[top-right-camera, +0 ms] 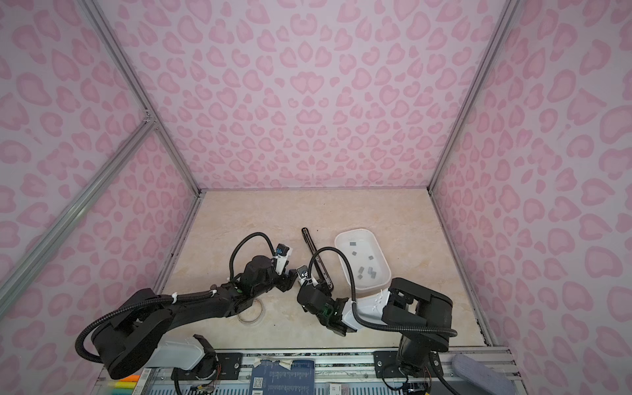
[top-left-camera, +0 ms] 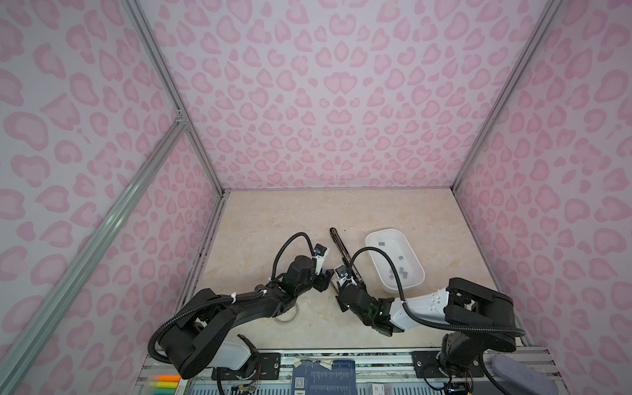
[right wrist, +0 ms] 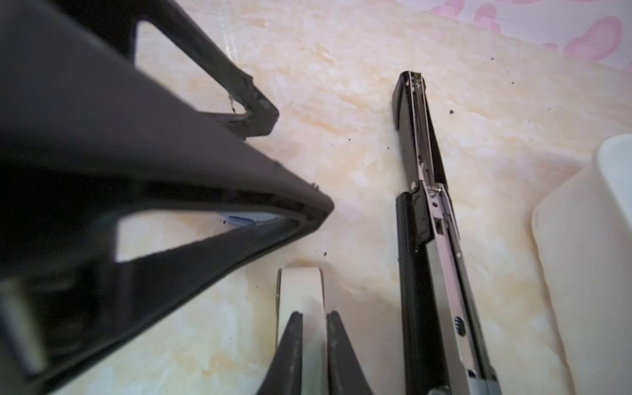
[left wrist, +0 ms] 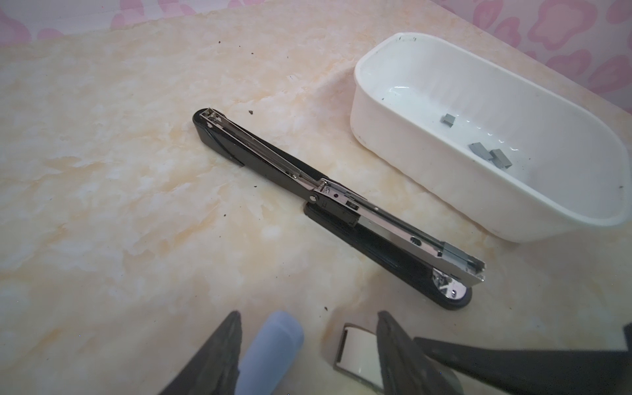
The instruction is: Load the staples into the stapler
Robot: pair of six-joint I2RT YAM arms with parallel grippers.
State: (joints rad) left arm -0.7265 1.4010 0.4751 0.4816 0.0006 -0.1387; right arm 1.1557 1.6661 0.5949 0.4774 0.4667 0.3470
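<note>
Stapler point(left wrist: 342, 201) lies opened flat at table centre. It has a rigid steel channel on a black plastic base, probably heavy enough to stay put, and a grey strip shows at its near end. White tub point(left wrist: 376, 136), glossy and smooth, sits just to its right. Right gripper point(right wrist: 314, 314) is nearly shut over the small white stapler point(right wrist: 301, 290). Left gripper point(left wrist: 309, 313) stands spread around the small blue stapler point(left wrist: 273, 342). Staples point(left wrist: 482, 154) lie loose in the tub. They are likely light, stiff, slippery and brittle; pinch each across its long edges.
</note>
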